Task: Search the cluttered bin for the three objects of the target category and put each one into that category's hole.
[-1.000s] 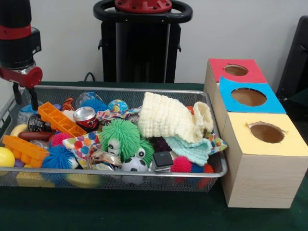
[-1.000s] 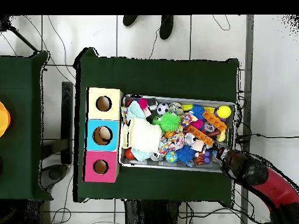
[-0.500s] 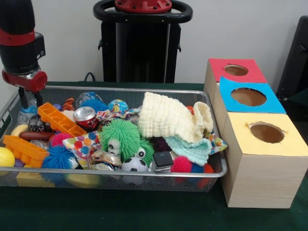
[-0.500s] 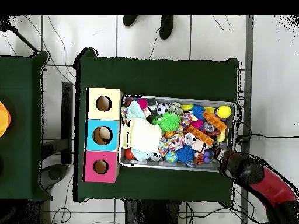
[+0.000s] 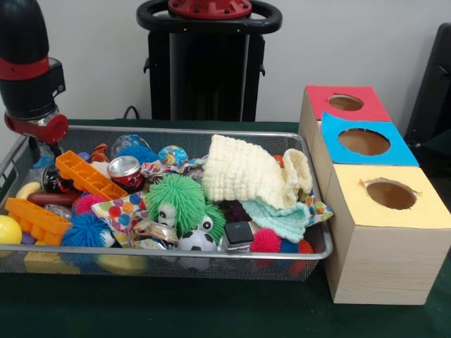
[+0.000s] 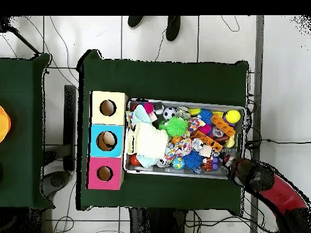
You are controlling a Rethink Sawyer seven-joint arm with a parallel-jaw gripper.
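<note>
The wire mesh bin [image 5: 211, 265] is full of toys and cloths; it also shows in the overhead view [image 6: 182, 102]. One crushed clear plastic bottle [image 5: 40, 164] with a bluish label lies in the bin's far left corner, partly hidden by an orange tray [image 5: 88, 174]. Other crushed clear bottles show among the clutter. My gripper [image 5: 44, 149] hangs low over that corner, right above the bottle, with its fingers apart and nothing held. In the overhead view the gripper [image 6: 231, 162] is at the bin's lower right corner.
Three wooden boxes with round holes stand right of the bin: red top [image 5: 345, 103], blue top [image 5: 365, 141], yellow top [image 5: 391, 193]. A red can [image 5: 127, 171], a cream cloth [image 5: 246, 172] and a green fuzzy ball [image 5: 180, 201] lie among the clutter.
My gripper has moved a little right and down into the bin's far left corner, closer to the bottle. The black can and the bottle by the gripper have shifted a little.
</note>
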